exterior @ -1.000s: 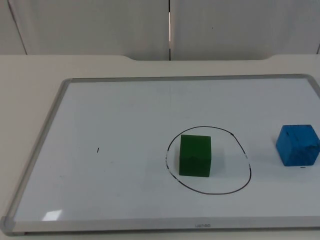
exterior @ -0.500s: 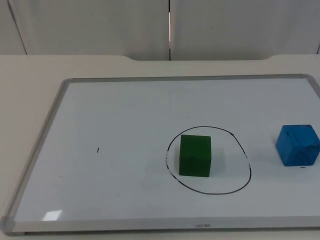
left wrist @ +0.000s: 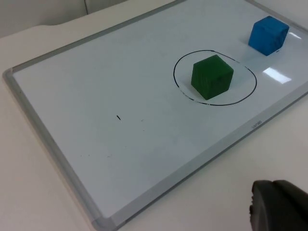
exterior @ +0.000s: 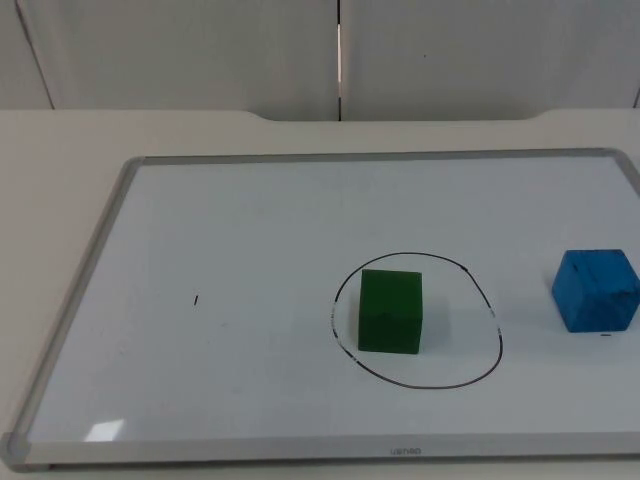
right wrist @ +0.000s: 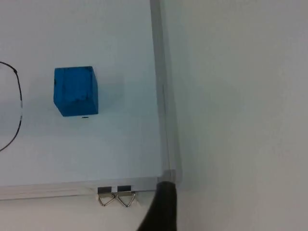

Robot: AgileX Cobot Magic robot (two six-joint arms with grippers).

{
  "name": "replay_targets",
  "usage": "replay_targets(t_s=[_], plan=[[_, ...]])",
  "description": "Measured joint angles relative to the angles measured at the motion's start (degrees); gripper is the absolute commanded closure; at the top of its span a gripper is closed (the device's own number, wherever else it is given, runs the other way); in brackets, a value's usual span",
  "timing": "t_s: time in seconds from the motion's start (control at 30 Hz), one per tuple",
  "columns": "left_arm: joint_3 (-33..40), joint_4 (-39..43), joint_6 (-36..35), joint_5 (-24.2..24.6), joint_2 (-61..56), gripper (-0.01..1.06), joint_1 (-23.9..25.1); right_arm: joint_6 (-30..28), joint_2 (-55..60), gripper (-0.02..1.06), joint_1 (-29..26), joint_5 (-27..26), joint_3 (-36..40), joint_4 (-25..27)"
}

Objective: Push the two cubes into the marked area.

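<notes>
A green cube [exterior: 390, 311] stands inside the black drawn circle [exterior: 420, 386] on the whiteboard [exterior: 92, 260]. The blue cube [exterior: 596, 290] sits right of the circle, outside its line and near the board's right edge. From the left wrist, the green cube [left wrist: 211, 77] is in the circle [left wrist: 216, 104], the blue cube [left wrist: 268, 35] beyond it. My left gripper [left wrist: 279, 204] hangs over the table off the board's frame [left wrist: 48, 144], far from both cubes. My right gripper [right wrist: 163, 207] is past the board's corner, apart from the blue cube [right wrist: 75, 91].
The whiteboard's grey frame [right wrist: 161, 96] makes a raised edge around the working surface. Two metal clips [right wrist: 115, 196] are fixed to the board's front edge by its corner, near the right gripper. A small black mark [exterior: 196, 300] is on the board's left half.
</notes>
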Motion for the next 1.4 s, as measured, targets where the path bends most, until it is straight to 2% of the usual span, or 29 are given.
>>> replay_targets(t_s=[0.1,0.13,0.27,0.37,0.5,0.53,0.7,0.73,0.87,0.93,0.97,1.1,1.13,1.23,1.4], plan=[[0.0,0.0,0.0,0.0,0.0,1.05,0.0,0.21,11.55,0.32,0.0,-3.39,-2.64,0.0],[0.0,0.0,0.0,0.0,0.0,1.05,0.0,0.21,11.55,0.32,0.0,-3.39,-2.64,0.0],[0.0,0.0,0.0,0.0,0.0,1.05,0.0,0.21,25.96,0.32,0.0,-9.45,-5.17,0.0],[0.0,0.0,0.0,0.0,0.0,1.05,0.0,0.21,31.75,0.34,0.0,-12.84,-5.55,0.0],[0.0,0.0,0.0,0.0,0.0,1.05,0.0,0.21,42.23,0.4,0.0,-18.73,-5.55,0.0],[0.0,0.0,0.0,0.0,0.0,1.05,0.0,0.21,42.23,0.42,0.0,-18.73,-5.55,0.0],[0.0,0.0,-0.08,0.0,0.0,1.05,0.0,0.93,52.69,0.42,0.0,-26.65,-5.55,0.0],[0.0,0.0,-0.08,0.0,0.0,1.05,0.0,0.93,52.69,0.42,0.0,-26.65,-5.55,0.0],[0.0,0.0,-0.08,0.0,0.0,1.05,0.0,2.78,58.15,0.44,0.0,-33.92,-5.55,0.23],[0.0,0.0,-0.08,0.0,0.0,1.05,0.0,2.96,59.29,0.52,0.0,-35.14,-5.55,0.51],[0.0,0.12,-0.08,0.0,0.0,1.05,0.0,2.96,60.24,0.52,0.0,-36.47,-5.55,0.63],[0.0,0.12,-0.08,0.0,0.0,1.05,0.0,3.13,62.71,0.83,0.0,-40.37,-5.55,0.98],[0.0,0.12,-0.08,0.0,0.0,1.05,0.0,3.13,63.29,0.83,0.0,-41.57,-5.55,0.98],[0.0,0.12,-0.08,0.0,0.0,1.05,0.0,3.25,64.31,1.03,0.0,-44.78,-5.55,1.1],[0.0,0.12,-0.08,0.0,0.0,1.05,0.0,3.48,65.15,1.05,0.0,-48.73,-5.55,2.05]])
